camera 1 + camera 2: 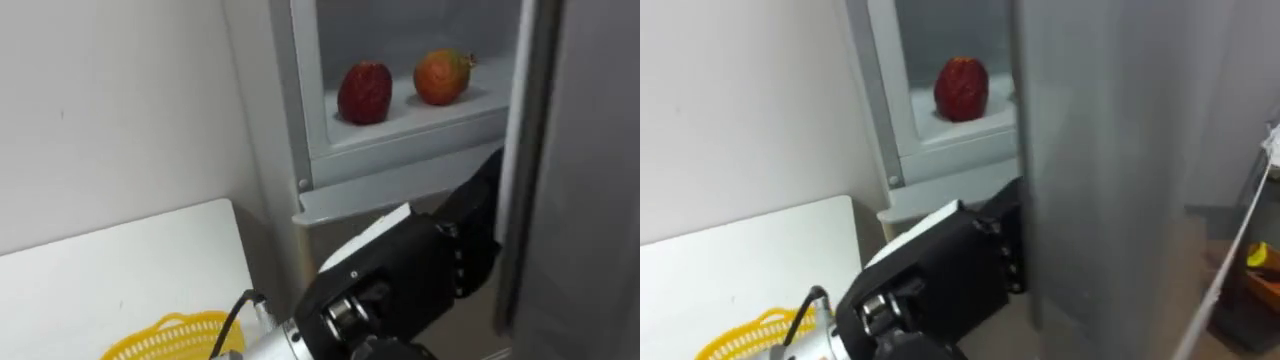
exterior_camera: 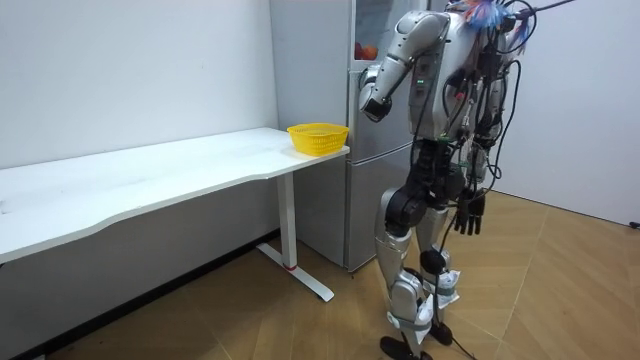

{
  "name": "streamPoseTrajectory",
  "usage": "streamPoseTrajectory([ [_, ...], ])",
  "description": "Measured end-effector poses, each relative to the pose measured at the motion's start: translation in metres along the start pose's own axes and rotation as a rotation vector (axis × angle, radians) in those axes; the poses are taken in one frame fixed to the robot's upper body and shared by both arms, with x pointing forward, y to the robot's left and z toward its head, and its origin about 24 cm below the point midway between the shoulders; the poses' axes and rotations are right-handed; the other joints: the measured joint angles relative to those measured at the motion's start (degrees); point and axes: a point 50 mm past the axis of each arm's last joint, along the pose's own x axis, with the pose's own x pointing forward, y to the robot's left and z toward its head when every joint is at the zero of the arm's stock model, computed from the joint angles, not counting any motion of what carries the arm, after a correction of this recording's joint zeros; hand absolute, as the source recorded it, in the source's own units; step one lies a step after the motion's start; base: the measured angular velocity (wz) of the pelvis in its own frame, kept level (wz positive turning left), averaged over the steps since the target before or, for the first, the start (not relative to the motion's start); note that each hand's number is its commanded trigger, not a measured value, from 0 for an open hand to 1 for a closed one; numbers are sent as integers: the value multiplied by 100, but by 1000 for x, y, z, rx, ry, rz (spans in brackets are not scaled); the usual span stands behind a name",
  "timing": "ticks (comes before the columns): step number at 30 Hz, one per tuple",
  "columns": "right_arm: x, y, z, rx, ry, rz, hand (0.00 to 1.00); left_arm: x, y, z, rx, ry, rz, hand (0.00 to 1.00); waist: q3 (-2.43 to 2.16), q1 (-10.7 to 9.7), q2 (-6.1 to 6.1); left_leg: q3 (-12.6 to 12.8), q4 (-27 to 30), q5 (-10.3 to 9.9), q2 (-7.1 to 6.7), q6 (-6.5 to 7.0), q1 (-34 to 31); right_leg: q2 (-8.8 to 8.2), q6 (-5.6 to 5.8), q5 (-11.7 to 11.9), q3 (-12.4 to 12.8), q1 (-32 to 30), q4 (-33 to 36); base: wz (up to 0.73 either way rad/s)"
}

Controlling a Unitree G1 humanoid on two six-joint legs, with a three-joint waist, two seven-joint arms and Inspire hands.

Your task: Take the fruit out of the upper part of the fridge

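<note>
The robot stands close before the tall grey fridge, whose upper grey door stands open, probably to clear a reach inside. Beside it, the long white table carries a yellow woven basket at its near end, likely as the drop-off. The raised left hand is at the door's edge; whether its fingers grip cannot be told. The right hand hangs loose-fingered. On the white upper shelf the dark red fruit sits upright, and the orange-red fruit tilts, stem up-right.
</note>
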Motion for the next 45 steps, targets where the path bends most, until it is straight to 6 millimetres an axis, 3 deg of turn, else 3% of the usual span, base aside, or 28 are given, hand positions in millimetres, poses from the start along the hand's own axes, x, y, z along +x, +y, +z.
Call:
streamPoseTrajectory([
  [10, 0, 1, -1, 101, -8, 10, 0, 9, -15, 0, -127, -38, -146, 0, 37, -217, -60, 156, -41, -3, 13, -5, 79, 21, 1, -1, 146, -13, -19, -8],
  [22, 0, 1, 2, 135, -21, 12, 0, 15, -18, 4, -125, -51, -202, 0, 14, -281, -63, 192, -46, -3, 18, -5, 17, 27, 0, -1, 148, -90, -13, -1],
  [28, 0, 2, 0, 134, -24, 12, 0, 14, -17, 3, -103, -38, -201, 0, 0, -244, -57, 283, -45, -3, 28, -6, 73, 43, -1, 1, 271, -56, 7, -8],
  [34, 0, 5, -12, 151, -11, 17, 0, 10, -12, 6, -45, -17, -170, 0, -5, 60, -59, 284, -70, -2, 33, -8, 105, 57, -4, -1, 290, -51, 36, -1],
  [39, 0, 6, -18, 190, -10, 12, 0, -11, 7, 31, 70, -77, -59, 0, -20, 504, -101, 273, -75, 6, 44, -22, 181, 65, -16, -3, 268, -1, 69, 0],
  [42, 0, 7, -25, 212, 0, 8, 0, -32, 19, 55, 183, -134, 55, 0, -57, 851, -155, 168, -55, 9, 44, -29, 178, 63, -34, 5, 184, 60, -23, 14],
  [45, 0, 8, -25, 196, -2, 3, 0, -39, 23, 64, 230, -176, 105, 0, -83, 1013, -236, 31, -35, 12, 39, -33, 200, 53, -37, 6, 66, 175, -32, 24],
])
